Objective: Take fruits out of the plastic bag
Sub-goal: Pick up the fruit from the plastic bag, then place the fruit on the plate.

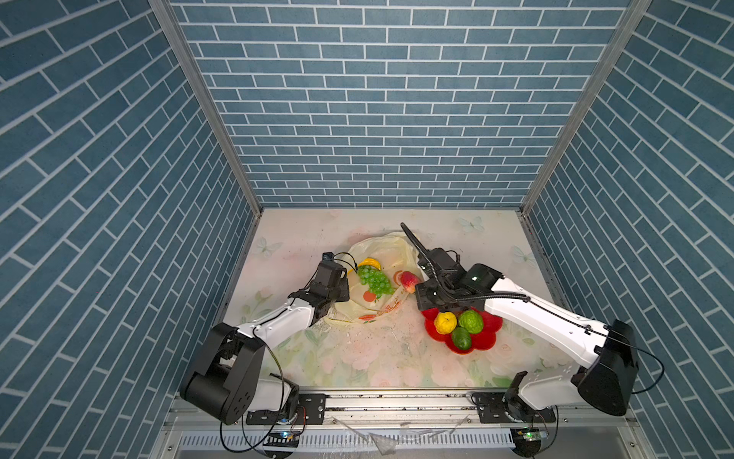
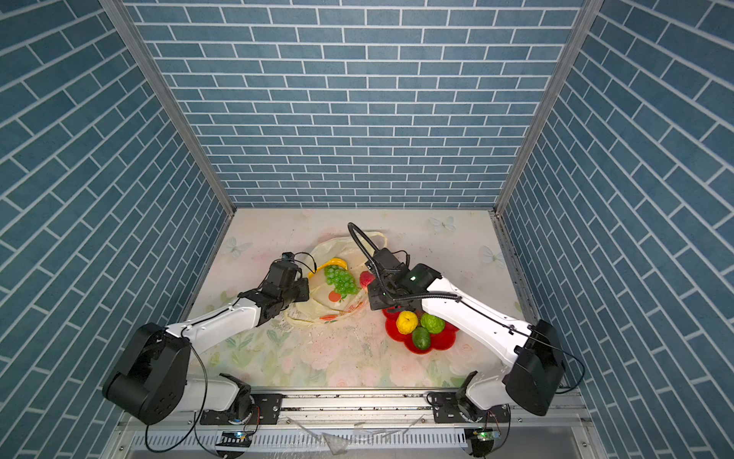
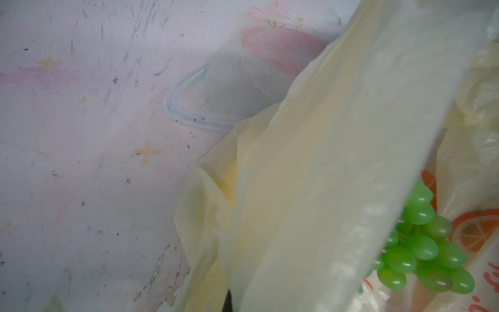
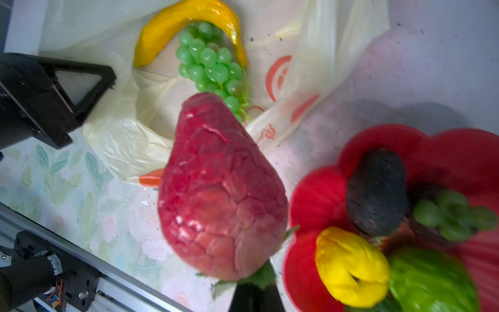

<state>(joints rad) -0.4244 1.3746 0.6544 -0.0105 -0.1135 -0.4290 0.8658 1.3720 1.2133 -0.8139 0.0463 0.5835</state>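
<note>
right wrist view gives me the clearest read: my right pincer is clamped narrow on the leafy cap of the red strawberry. the berry hangs clear of the tabletop, between the plastic bag and the red plate.

i judge the step in hand to be carrying it across and setting it on that plate. the plate already carries the lemon, the bumpy green citrus, a green avocado and a dark avocado, so free room is scarce. i would aim for the bare red lobe on the bag's side and come in low over the rim. i would part the jaws only once the berry's tip rests on the plate, since a drop from height could bounce it off or nudge the lemon out. the hold is on the thin cap alone, so i would move slowly and avoid any swing.

my left pincer is closed on the bag's edge, and the left wrist view shows a strip of film pulled taut from it. i would leave that grip alone, because it props the mouth open around the banana and the green grape bunch, which lie in the bag's open mouth, next in line.
</note>
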